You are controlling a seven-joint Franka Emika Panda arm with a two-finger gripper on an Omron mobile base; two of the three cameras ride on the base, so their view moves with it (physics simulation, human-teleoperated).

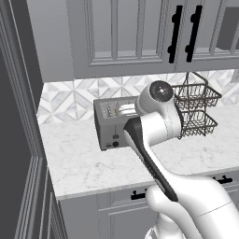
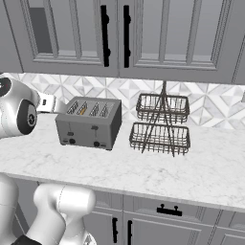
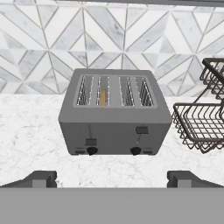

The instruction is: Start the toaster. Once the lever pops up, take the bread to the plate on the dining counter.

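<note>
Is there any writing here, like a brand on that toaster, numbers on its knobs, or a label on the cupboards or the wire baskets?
None can be read.
Toaster: plain grey front, no brand or lettering.
Its two black knobs: no numbers or marks that can be made out.
Cupboard doors: no labels.
Wire baskets: no tag.
Tiled wall: a pattern of triangles, no text.

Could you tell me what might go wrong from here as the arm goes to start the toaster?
1. The toaster has two levers: the left one, under the bread's slot, sits lower than the right one. Pressing the wrong one would toast nothing.
2. The wire basket rack stands close to the toaster's right, so a wide swing with the open gripper could snag it.
</note>
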